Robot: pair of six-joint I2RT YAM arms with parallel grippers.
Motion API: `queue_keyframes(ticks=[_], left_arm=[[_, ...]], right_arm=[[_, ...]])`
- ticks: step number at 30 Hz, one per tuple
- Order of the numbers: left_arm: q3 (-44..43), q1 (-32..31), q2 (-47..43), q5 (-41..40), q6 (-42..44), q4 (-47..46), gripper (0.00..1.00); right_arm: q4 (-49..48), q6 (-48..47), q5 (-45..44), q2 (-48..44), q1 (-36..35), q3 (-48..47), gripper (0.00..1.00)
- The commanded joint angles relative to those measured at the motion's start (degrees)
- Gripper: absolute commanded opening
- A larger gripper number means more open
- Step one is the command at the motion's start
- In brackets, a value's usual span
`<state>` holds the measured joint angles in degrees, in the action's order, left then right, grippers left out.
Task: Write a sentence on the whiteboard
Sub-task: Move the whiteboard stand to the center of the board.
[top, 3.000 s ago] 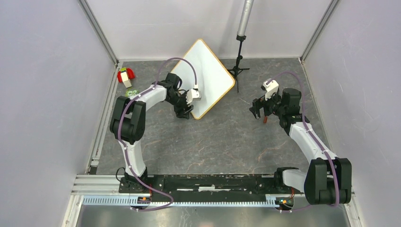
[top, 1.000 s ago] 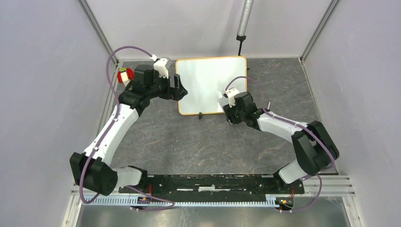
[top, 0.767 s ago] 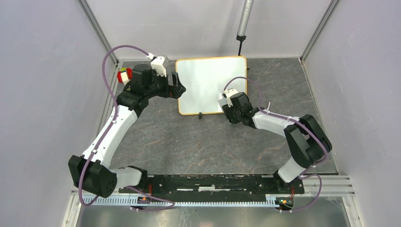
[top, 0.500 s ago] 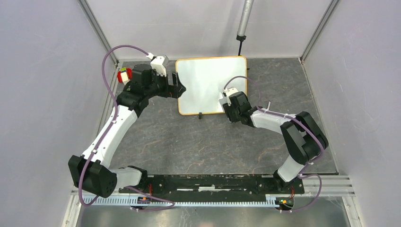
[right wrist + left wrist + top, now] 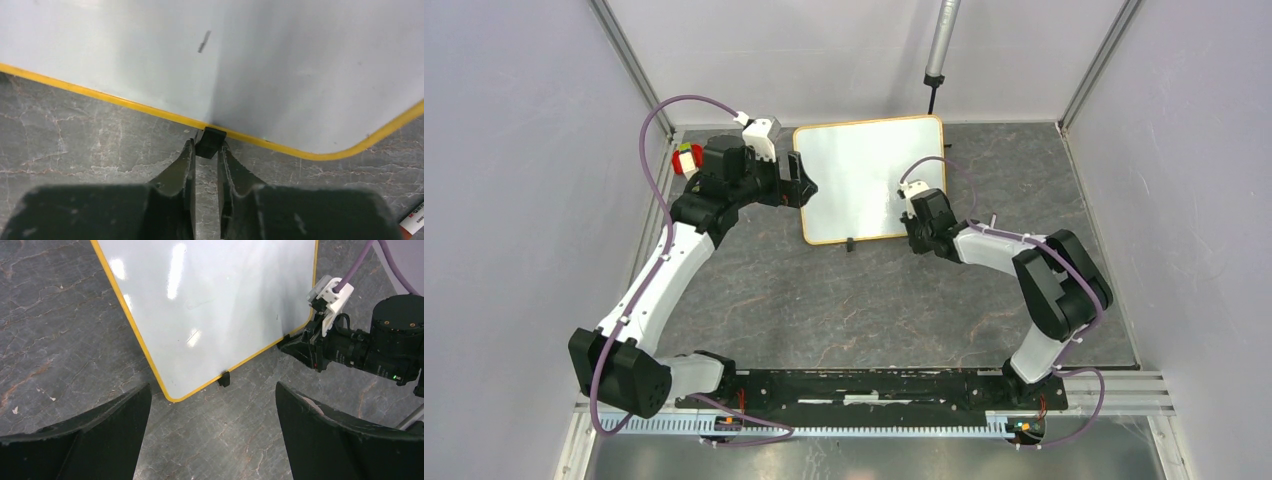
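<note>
Right gripper (image 5: 206,149): jaws drawn nearly together on either side of a small black clip (image 5: 210,141) on the whiteboard's near edge. They appear to pinch it from both sides. No marker in this gripper.

Whiteboard (image 5: 864,175): lies flat on the grey marbled table (image 5: 874,310), far middle, roughly square to the arms, between the two grippers. Thin orange frame, rounded corners, glossy face. A second black clip (image 5: 224,379) sits further left on the same edge. No sentence written yet; only a short dark dash (image 5: 204,41) shows.

Handling, as judged: a stiff, thin, light panel. The slick face offers the pads nothing, and no gap shows under the rim. The clips are the only raised purchase, but they are small, so a hold may twist or slip. The board likely slides readily on the table. The frame edge is second choice.

Left gripper (image 5: 212,389): fingers spread wide, holding nothing, over the board's left side.

Farther: red-and-white object (image 5: 687,159) by the left wall; black stand (image 5: 936,70) behind the board.
</note>
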<state>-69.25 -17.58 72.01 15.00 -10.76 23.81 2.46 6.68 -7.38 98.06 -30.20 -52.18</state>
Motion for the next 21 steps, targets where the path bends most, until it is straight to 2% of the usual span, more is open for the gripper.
queue_keyframes(ticks=[1,7,21], left_arm=[[-1.1,0.3,0.1,-0.1,-1.3,-2.3,0.99],[-0.6,0.3,0.1,-0.1,-0.5,-2.1,1.00],[-1.8,0.3,0.7,1.7,-0.6,-0.9,1.00]], right_arm=[[0.2,-1.1,1.5,-2.1,1.2,-1.3,0.09],[5.2,-3.0,5.2,-8.6,2.8,3.4,0.00],[18.4,-3.0,18.3,-22.8,2.9,15.4,0.00]])
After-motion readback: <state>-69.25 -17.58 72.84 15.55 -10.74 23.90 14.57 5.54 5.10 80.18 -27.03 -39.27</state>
